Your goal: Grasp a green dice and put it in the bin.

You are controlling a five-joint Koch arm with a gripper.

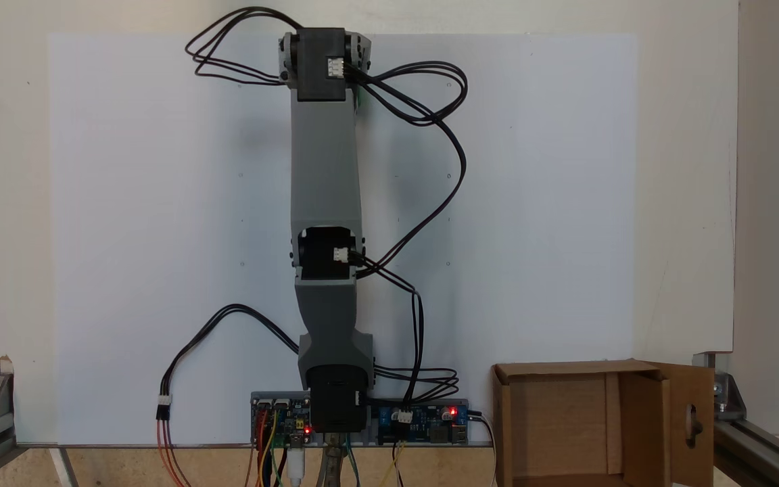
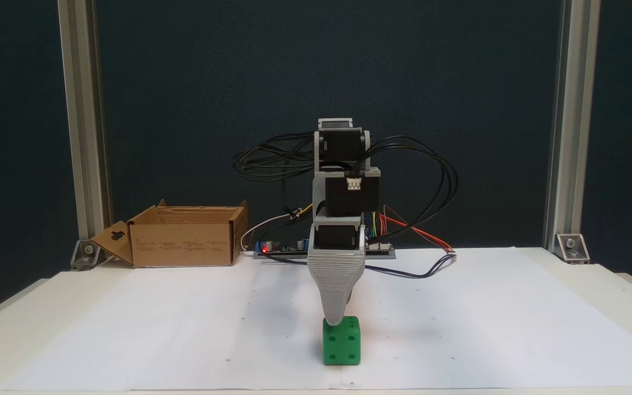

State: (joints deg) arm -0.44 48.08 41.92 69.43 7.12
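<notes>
The arm point(image 1: 325, 203) is stretched forward from its base across the white paper sheet point(image 1: 531, 203) that covers the tabletop point(image 2: 596, 274). From above, in a fixed view, it runs as one straight grey column from the controller boards point(image 1: 362, 423) at the near edge up to the black wrist motor point(image 1: 322, 64), with black cables point(image 1: 430, 95) looping off both sides.

In the front-facing fixed view the hand point(image 2: 335, 318) points straight down, and its ribbed grey jaw tapers to a tip that sits at the top left corner of the green dice point(image 2: 342, 340). Only this one jaw tip shows (the other lies behind it, if anywhere), so whether the hand is apart or clamped on the dice cannot be told.

The green dice rests on the paper near the front edge of the sheet, roughly on the arm's centre line, with a face of four pips towards the camera.

The bin point(image 2: 184, 241) stands open-topped at the back of the tabletop, left of the arm's base in this view and well apart from the dice. Its side flap point(image 2: 113, 241) with the keyhole cutout hangs outward. In the top-down fixed view the bin point(image 1: 504, 433) appears at lower right, just beside the boards, and its interior looks bare.
</notes>
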